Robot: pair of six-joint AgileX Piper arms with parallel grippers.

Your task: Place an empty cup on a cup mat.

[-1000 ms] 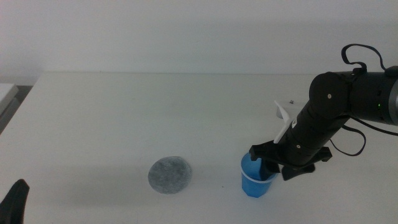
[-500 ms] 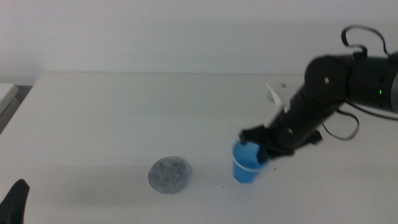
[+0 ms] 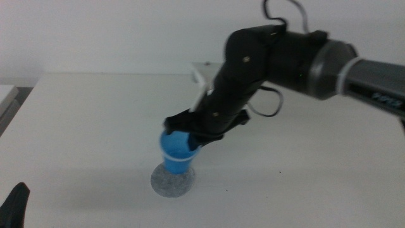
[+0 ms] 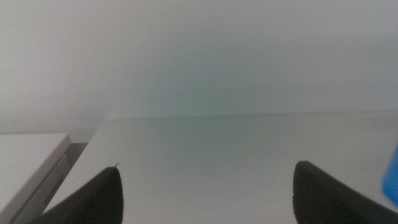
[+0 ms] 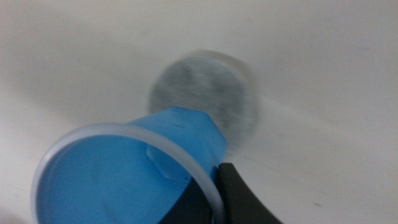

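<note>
Gripping one cup (image 3: 176, 151) (tilted) over one cup mat (image 3: 172, 182), right gripper (image 3: 190, 134) is clamped on its rim.

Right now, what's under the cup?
The cup mat lies below the blue cup, which the right gripper holds by its rim. The cup hides part of the mat; whether they touch cannot be told. The left gripper waits aside.

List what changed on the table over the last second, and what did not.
The right gripper, shut on the cup, carried it from the table's right side leftward until it hangs over the cup mat. In the right wrist view the cup's base sits just in front of the mat; whether it touches cannot be told. The mat did not move, and the left gripper waited open at the bottom left corner.
</note>
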